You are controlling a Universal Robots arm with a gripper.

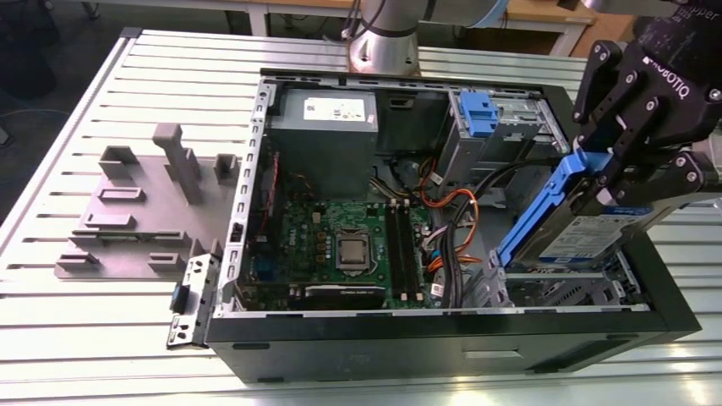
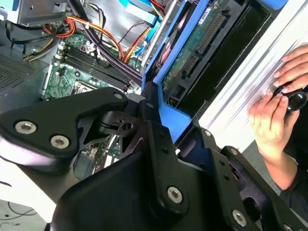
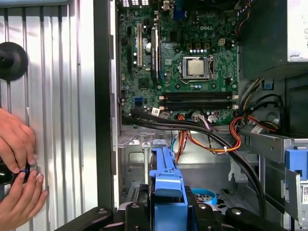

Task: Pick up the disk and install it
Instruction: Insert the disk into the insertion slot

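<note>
The disk (image 1: 577, 241) is clamped tight in the gripper (image 1: 618, 176) at the exterior view's right. It's tilted steeply, blue carrier edge up, with its lower end at the mouth of the near drive bay of the open case (image 1: 451, 331) (whether it's touching the metal cage can't be told). The motherboard (image 1: 338, 245) is seen inside the case to the exterior view's left of the disk, and the power supply (image 1: 327, 127) is at the far side. A grey fixture (image 1: 135, 211) is laid on the table (image 1: 68, 338) left of the case. In the first wrist view, a person's hands (image 3: 17, 168) are seen on the table just beside the case.
</note>
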